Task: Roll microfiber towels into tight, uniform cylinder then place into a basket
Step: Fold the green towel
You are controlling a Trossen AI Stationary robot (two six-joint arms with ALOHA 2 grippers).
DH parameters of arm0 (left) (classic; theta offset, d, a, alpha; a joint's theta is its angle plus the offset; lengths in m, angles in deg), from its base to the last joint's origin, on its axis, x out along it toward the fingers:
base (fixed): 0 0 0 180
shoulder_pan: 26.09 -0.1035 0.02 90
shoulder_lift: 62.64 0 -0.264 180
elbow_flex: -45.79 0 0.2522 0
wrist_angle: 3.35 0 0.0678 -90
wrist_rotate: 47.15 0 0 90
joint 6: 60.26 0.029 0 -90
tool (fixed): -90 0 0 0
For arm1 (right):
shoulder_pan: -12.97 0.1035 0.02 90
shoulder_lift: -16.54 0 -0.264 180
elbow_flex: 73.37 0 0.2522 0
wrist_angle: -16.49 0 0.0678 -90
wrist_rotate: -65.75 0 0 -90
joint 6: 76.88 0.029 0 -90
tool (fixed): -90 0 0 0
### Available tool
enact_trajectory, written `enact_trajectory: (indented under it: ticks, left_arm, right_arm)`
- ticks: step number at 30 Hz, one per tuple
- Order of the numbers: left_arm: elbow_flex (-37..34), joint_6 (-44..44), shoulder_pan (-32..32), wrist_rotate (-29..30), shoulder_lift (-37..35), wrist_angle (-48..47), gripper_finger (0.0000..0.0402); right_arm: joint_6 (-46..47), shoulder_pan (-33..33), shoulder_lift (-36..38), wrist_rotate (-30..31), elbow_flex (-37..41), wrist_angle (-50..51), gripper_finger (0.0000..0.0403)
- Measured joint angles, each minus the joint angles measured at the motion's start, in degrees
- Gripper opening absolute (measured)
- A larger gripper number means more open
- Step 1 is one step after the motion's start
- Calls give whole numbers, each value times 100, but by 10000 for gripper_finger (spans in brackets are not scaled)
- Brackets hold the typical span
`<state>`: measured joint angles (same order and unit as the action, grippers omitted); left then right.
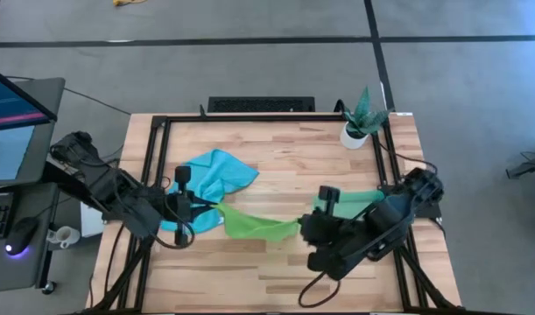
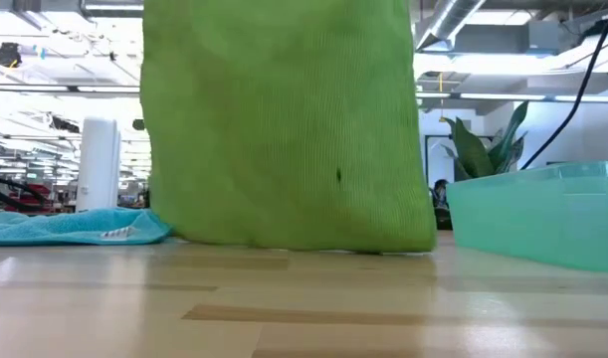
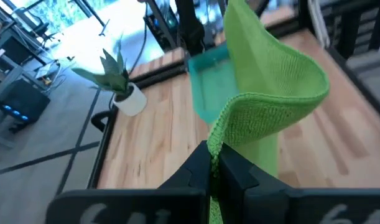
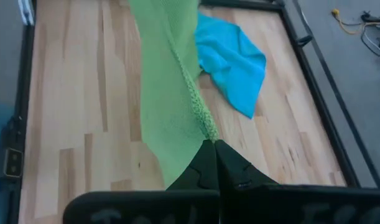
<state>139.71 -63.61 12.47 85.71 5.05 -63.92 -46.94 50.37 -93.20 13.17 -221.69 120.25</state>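
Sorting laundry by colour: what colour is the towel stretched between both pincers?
Lime green towel, clearest in the low view.

You are looking at a light wooden table (image 1: 276, 166) edged by a black frame. A turquoise towel (image 1: 216, 178) is lying crumpled on it, a translucent green basket (image 2: 542, 224) is sitting opposite, and a white plant pot (image 1: 355, 136) is standing at the far corner.
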Motion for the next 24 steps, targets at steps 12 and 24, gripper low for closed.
enact_trajectory:
  ticks: [12,24]
  left_arm:
    - [783,-1955,7,-371,283,-97,0]
    - [785,-3396,-9,-1103,281,-82,0]
  right_arm:
    - [472,57,337,-7,2,-6,1]
    - [561,316,325,59,2,-126,1]
